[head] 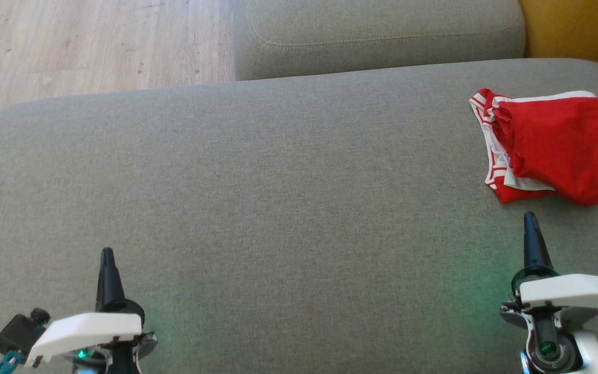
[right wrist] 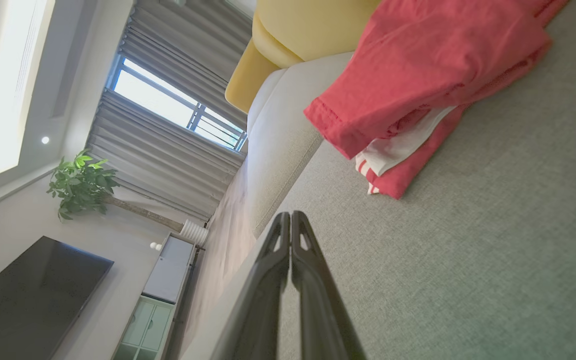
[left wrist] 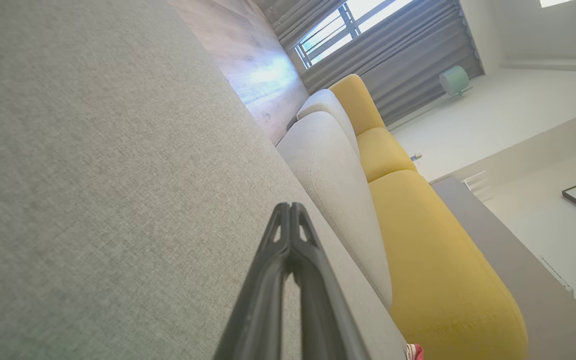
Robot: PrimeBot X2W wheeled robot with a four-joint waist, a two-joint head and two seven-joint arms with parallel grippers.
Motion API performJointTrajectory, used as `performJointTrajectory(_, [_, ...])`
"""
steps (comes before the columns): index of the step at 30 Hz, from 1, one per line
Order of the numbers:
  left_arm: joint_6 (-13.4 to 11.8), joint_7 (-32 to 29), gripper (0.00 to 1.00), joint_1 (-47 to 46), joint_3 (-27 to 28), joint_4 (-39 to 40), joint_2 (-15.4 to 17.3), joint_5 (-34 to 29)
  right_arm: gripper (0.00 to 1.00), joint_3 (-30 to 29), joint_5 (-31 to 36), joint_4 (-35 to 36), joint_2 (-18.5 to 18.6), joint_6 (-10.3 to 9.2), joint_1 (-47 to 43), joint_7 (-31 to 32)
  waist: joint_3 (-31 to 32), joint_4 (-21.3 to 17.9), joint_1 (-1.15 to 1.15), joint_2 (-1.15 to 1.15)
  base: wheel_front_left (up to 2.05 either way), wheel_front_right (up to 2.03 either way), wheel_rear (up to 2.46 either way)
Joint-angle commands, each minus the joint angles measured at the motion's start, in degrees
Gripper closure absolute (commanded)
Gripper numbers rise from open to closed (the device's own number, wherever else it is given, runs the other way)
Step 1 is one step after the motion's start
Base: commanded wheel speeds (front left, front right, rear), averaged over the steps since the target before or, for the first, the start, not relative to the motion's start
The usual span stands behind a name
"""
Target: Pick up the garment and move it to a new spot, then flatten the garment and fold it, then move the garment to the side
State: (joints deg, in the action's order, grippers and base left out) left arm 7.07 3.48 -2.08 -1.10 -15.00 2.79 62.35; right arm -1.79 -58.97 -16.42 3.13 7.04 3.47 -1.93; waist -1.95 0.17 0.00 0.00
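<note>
At the right edge of the grey fabric cushion (head: 278, 182), folded red white-striped garment (head: 553, 145), its layers plain in right wrist view; open cushion leftward; left end effector (head: 107, 253), right end effector (head: 530, 217) clenched.

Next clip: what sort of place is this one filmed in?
Most likely a home living room: a grey sofa with yellow back cushions, a dark flat television, and a potted plant beside a curtained window.

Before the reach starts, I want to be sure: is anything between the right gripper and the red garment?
Nothing visible stands there. Bare grey cushion lies between the right gripper and the red garment, which sits just ahead of it.
</note>
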Motion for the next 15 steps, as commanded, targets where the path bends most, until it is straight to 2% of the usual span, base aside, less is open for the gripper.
performJointTrajectory(1, [0.2, -0.6, 1.00, -3.1, 1.8, 1.5, 0.5, 1.4, 1.00, 0.4, -1.7, 2.2, 0.9, 0.27, 2.4, 0.3, 0.0, 0.0, 0.00, 0.00, 0.00, 0.00, 0.00])
performJointTrajectory(15, [0.3, -3.0, 1.00, -3.3, 3.2, 1.4, 0.5, 9.2, 1.00, -0.6, -10.5, 2.2, 0.9, 0.32, 2.5, 2.2, 0.5, 0.0, 0.00, 0.00, 0.00, 0.00, 0.00])
